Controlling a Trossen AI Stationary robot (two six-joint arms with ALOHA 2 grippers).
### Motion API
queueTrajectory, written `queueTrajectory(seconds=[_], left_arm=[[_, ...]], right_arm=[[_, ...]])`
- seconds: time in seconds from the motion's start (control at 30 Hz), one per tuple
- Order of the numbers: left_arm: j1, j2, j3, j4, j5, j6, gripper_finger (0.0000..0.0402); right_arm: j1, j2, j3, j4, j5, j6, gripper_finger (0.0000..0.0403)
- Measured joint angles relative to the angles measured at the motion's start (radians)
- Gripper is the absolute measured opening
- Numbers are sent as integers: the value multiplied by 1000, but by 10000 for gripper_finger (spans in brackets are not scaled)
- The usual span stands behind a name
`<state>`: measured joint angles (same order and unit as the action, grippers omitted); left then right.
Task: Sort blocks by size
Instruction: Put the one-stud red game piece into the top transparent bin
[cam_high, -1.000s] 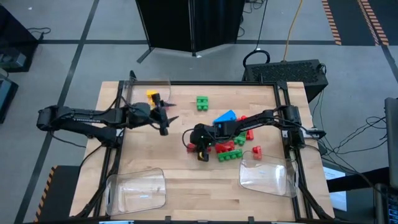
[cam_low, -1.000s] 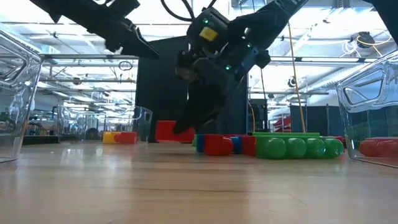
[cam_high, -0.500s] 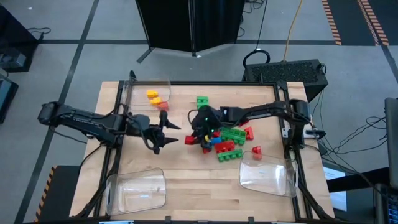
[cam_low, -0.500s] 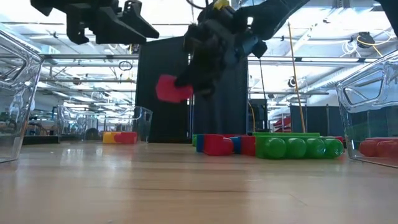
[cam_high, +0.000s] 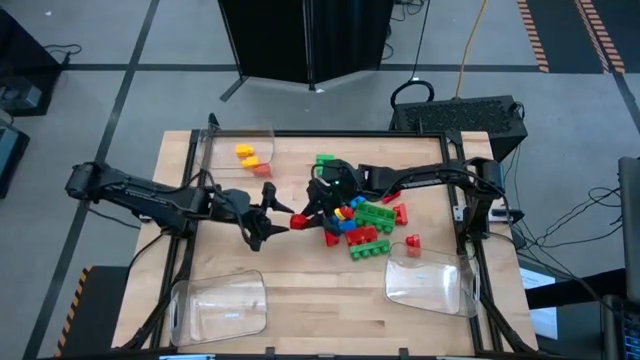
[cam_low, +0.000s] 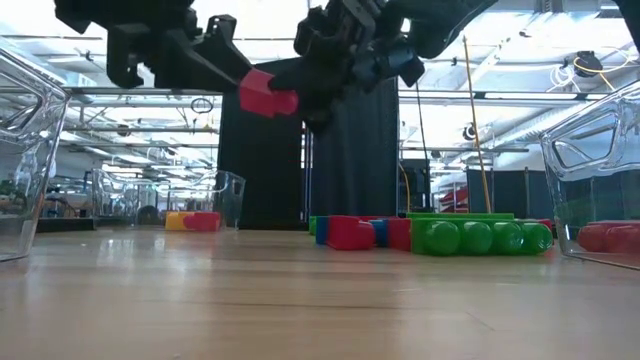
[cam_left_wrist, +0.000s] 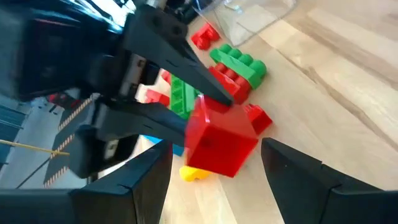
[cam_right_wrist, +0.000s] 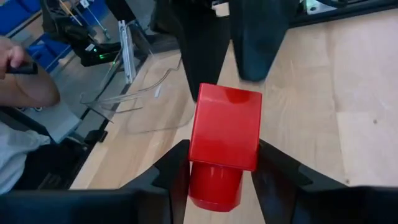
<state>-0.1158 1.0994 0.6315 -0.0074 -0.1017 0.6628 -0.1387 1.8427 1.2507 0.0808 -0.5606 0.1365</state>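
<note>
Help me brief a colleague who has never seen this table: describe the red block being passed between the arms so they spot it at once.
Start at the pile of blocks mid-table. Just left of it, the right gripper holds a small red block in the air, facing the open left gripper. Unlike the other red bricks lying on the wood, this one is lifted clear of the table.

1. We found bare table (cam_high: 300, 290) between the two near clear trays (cam_high: 218, 308): open passage.
2. The pile of blocks (cam_high: 362, 228) obstructed the centre-right.
3. The left gripper (cam_high: 268, 221) and right gripper (cam_high: 308, 214), holding a red block (cam_high: 299, 220), crowded mid-table.
</note>
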Motion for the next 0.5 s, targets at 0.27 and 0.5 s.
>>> queueTrajectory(seconds=[0.27,0.5], left_arm=[[-1,47,0,45,0,6,247],[-3,78,0,107,1,51,247]], right_arm=[[0,1,0,24,-27,19,135],[0,1,0,62,-43,35,135]])
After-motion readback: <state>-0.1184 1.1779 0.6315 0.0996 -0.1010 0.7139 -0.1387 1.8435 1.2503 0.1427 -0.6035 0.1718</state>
